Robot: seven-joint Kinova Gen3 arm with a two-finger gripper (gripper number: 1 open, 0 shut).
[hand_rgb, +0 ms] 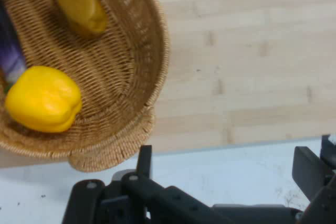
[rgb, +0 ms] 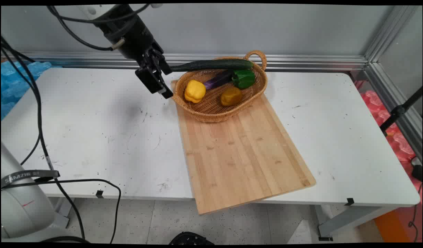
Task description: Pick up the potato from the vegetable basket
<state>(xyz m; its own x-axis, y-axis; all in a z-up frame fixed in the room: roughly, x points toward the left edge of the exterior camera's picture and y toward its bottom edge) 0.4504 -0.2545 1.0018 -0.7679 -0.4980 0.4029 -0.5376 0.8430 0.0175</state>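
The worktop [rgb: 94, 137] carries a wooden board [rgb: 242, 151] running from its far middle out past its near edge. A wicker basket [rgb: 211, 110] rests on the board's far end. A cucumber [rgb: 211, 64] lies across the basket's far rim. Inside the basket are an eggplant [rgb: 218, 80], a green pepper [rgb: 244, 78], a yellow pepper [rgb: 194, 91] and a brownish-yellow fruit [rgb: 231, 96]. The claw [rgb: 155, 78] hangs just beside the basket's left rim, its jaws spread wide, holding nothing.
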